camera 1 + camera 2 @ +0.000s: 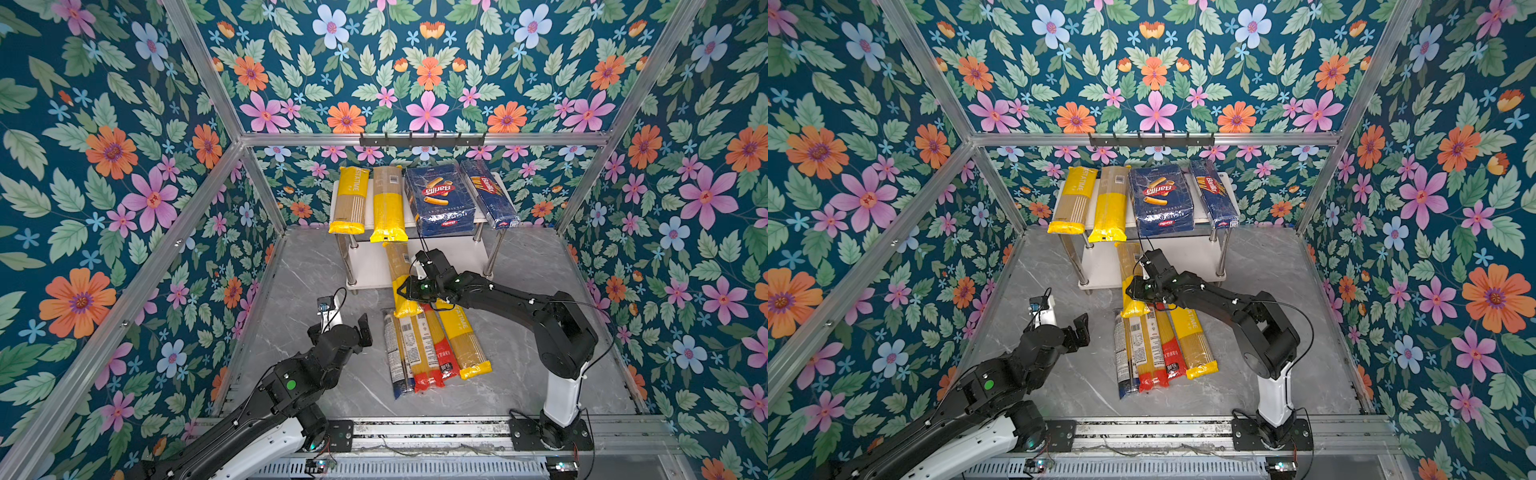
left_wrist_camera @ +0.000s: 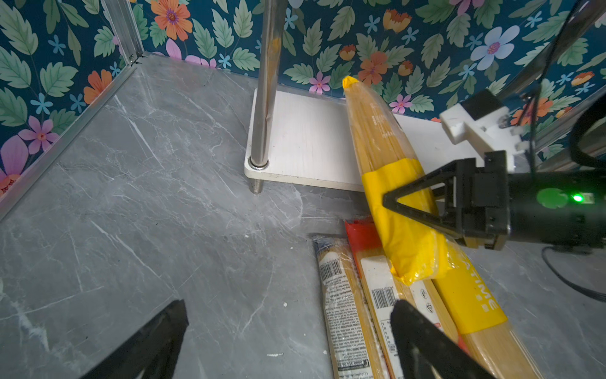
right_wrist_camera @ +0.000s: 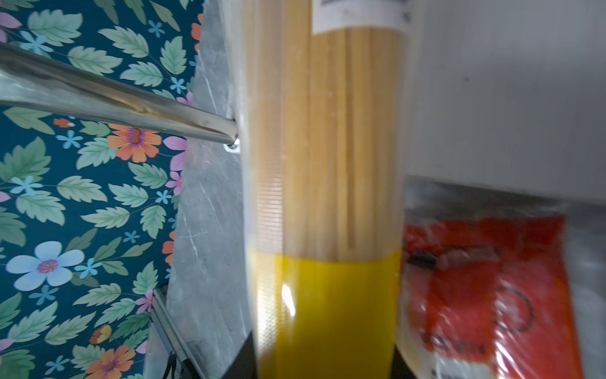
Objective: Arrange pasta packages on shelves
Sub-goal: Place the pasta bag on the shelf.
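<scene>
The shelves (image 1: 457,255) stand at the back. Their top board carries two yellow spaghetti packs (image 1: 351,199) (image 1: 387,203), a wide Barilla rigatoni bag (image 1: 440,199) and a long Barilla spaghetti pack (image 1: 490,195). My right gripper (image 1: 409,289) (image 3: 323,361) is shut on another yellow spaghetti pack (image 1: 399,266) (image 3: 328,164) at its yellow band. That pack's far end is in the air above the lower board (image 2: 305,137). Several pasta packages lie side by side on the floor: a clear-blue one (image 1: 395,357), two red-ended ones (image 1: 424,357) and a yellow one (image 1: 465,340). My left gripper (image 1: 340,328) (image 2: 290,308) hangs open and empty, left of them.
A black hook rail (image 1: 422,139) sits on the aluminium bar above the shelves. Chrome posts (image 2: 265,82) stand at the rack's corners. Grey marble floor (image 1: 299,282) stretches left of the rack. Floral walls close in the back and both sides.
</scene>
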Controlling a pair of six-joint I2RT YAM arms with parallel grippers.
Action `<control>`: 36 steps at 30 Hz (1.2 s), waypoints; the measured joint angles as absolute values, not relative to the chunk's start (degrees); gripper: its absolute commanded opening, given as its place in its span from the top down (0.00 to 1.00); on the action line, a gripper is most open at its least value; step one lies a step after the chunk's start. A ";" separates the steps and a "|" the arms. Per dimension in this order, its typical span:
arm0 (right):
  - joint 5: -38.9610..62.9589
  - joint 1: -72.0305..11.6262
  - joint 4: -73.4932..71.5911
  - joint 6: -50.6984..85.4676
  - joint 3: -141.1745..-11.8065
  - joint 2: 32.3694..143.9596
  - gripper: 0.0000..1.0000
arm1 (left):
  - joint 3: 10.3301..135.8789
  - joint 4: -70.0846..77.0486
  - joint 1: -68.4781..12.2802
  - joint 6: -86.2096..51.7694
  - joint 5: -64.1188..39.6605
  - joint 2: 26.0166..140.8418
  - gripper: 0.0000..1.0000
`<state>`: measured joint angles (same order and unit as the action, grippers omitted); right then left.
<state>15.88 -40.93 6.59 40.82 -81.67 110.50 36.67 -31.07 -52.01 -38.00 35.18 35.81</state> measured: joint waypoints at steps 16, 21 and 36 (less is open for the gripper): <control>20.80 -39.40 -6.57 46.22 -90.30 123.59 0.69 | 37.12 -31.79 -52.01 -37.34 36.97 36.12 0.00; 22.31 -39.55 -7.99 47.40 -95.22 126.69 0.61 | 37.34 -32.77 -52.01 -37.34 37.34 35.14 0.00; 23.29 -39.53 -14.41 47.79 -97.27 129.01 0.28 | 36.75 -34.28 -52.01 -37.54 37.52 33.32 0.00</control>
